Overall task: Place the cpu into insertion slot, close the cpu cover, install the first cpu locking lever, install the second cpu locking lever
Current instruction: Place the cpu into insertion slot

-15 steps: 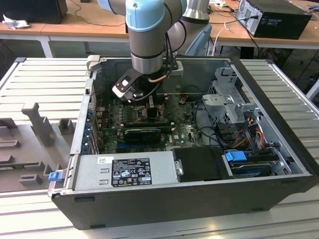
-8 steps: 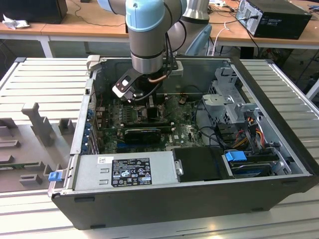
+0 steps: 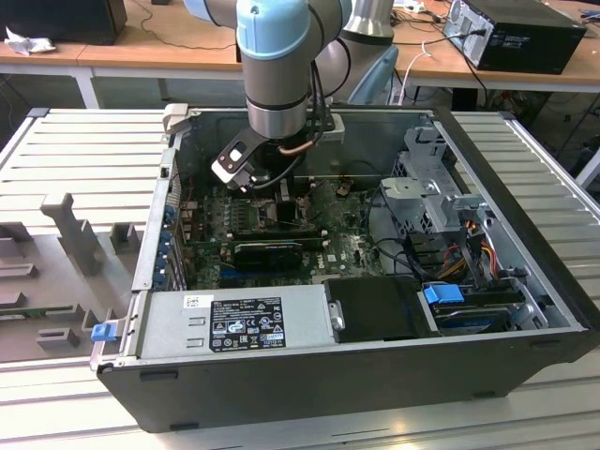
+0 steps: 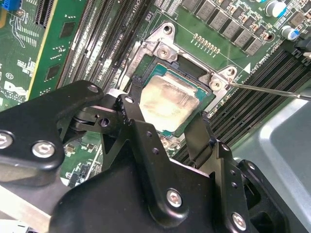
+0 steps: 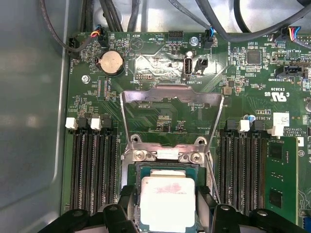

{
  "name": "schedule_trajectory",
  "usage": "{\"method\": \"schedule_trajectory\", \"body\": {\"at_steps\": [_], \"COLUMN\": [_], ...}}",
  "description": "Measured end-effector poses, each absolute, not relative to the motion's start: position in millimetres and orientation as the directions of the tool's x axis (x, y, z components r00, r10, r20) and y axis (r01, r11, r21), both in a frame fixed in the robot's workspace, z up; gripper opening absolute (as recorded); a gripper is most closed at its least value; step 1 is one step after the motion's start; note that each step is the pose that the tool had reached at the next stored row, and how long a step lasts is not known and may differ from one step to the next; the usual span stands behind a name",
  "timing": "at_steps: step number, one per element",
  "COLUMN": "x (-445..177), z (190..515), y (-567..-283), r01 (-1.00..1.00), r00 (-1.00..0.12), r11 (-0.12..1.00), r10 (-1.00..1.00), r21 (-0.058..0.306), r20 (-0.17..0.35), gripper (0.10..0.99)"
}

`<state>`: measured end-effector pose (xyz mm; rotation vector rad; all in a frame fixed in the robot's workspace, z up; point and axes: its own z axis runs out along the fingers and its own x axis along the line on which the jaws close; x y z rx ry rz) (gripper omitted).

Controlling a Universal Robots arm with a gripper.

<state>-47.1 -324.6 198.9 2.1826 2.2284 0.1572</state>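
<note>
Case [image 3: 281, 375] open, one motherboard [image 3: 349, 246] inside, mid-frame in the exterior view; arm [image 3: 277, 84] overhead blocks the socket there; two memory-slot banks [image 5: 95, 174] flank the insertion slot [image 4: 190, 72]; one cpu cover [image 5: 172, 93] stands raised; open gripper [image 4: 167, 109] straddles one cpu [image 5: 167, 204] at the slot.

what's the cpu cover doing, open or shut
Open: the cpu cover is swung back off the insertion slot, leaving the cpu bare.

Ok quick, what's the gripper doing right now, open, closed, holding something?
Gripper: open around the cpu, holding nothing, at the insertion slot; the cpu cover stands open.
</note>
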Motion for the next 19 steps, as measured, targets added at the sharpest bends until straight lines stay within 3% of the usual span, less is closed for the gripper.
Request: {"method": "schedule_trajectory", "body": {"at_steps": [14, 16, 17, 19], "x": [-47, -47, -47, -47], "z": [216, 218, 219, 220], "y": [-325, -325, -325, -325], "r01": [0.996, 0.996, 0.996, 0.996], "r00": [-0.023, -0.023, -0.023, -0.023], "r11": [0.018, 0.019, 0.019, 0.020], "r10": [0.998, 0.999, 0.999, 0.999], "r21": [0.084, 0.084, 0.084, 0.084], "r20": [0.052, 0.045, 0.041, 0.032], "gripper": [0.608, 0.475, 0.475, 0.357]}}
